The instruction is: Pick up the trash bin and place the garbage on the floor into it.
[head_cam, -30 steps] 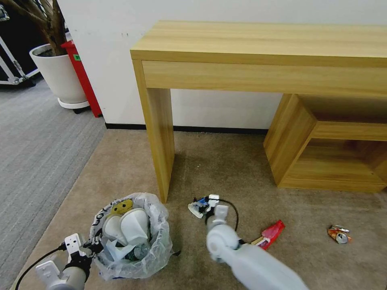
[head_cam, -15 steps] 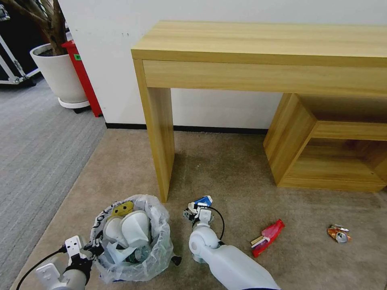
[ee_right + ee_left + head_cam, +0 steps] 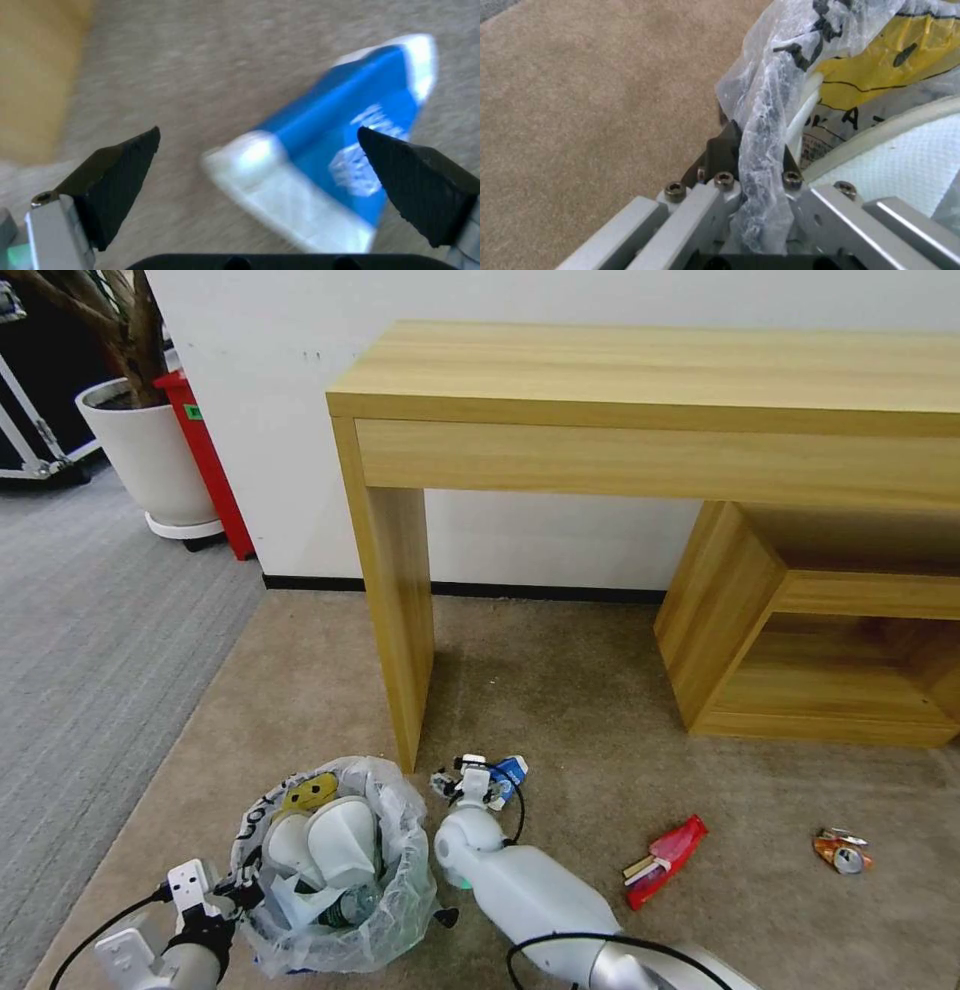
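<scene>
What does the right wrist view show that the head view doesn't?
Right wrist alone: the right gripper spread open, the blue-white carton between its fingertips, ungrasped. Head alone: the left gripper at the trash bin rim, slippers inside, the red wrapper and crushed can on the floor. Both: carton, carpet, desk leg.

Right arm (image 3: 530, 895): glossy white shell, rounded joint housing, silver-grey segment lower down. Black cable (image 3: 560, 950) loops over the shell; a second thin black cable arcs beside the wrist.
Right gripper (image 3: 260, 168): black wedge-shaped fingertips (image 3: 120, 172) with fine ribbing, on brushed-metal blocks (green glow at one edge).
Left gripper (image 3: 752, 165): grey aluminium bars, dark hex-socket screws (image 3: 674, 188), thin black finger plates.
Left arm (image 3: 165, 950): white plastic module at the wrist, black collar, black cable trailing.
</scene>
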Motion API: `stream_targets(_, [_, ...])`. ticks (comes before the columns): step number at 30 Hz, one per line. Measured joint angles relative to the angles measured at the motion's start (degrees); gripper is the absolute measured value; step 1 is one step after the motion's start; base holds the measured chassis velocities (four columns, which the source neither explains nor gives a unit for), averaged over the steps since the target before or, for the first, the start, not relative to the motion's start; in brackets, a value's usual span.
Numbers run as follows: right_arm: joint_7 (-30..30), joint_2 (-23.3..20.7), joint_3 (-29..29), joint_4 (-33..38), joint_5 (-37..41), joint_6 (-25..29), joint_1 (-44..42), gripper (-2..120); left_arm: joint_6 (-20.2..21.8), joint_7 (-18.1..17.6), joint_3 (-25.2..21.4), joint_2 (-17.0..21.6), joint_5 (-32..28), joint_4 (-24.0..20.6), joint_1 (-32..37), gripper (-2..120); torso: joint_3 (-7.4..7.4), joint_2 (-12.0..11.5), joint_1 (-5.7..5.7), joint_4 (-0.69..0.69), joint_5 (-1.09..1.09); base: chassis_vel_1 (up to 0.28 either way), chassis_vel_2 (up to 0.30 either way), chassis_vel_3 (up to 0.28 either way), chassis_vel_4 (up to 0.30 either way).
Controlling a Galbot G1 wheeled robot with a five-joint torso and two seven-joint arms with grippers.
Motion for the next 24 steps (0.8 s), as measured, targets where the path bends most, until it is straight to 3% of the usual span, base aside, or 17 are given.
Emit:
stream_targets(5, [-2.0, -0.1, 2.6, -4.6, -1.7, 1.0, 1.5, 100, -0.1, 0.2, 0.4, 0.1, 0.0, -0.8, 0.3, 1, 0.00, 0.0, 0.00, 0.00, -0.01, 0.000, 0.000, 0.000, 0.000])
stream_targets(11, [-2.5, -0.2, 3.2, -5.4, -2.2, 1.2, 1.8, 100, -0.1, 0.3, 0.6, 0.2, -0.1, -1.2, 0.3, 1, 0.00, 0.0, 0.00, 0.00, 0.00, 0.000, 0.000, 0.000, 0.000])
stream_targets(17, [-2.0, -0.3, 2.6, -3.5, -2.8, 1.1, 0.6, 73, -0.1, 0.3, 1.1, -0.3, -0.1, -1.6, 0.2, 1, 0.00, 0.0, 0.00, 0.00, 0.00, 0.000, 0.000, 0.000, 0.000])
stream_targets(24, [-1.3, -0.3, 2.1, -2.1, -3.3, 0.8, -0.8, 51, -0.2, 0.5, 1.7, -0.8, 0.0, -1.8, 0.1, 1, 0.00, 0.0, 0.00, 0.00, 0.00, 0.000, 0.000, 0.000, 0.000])
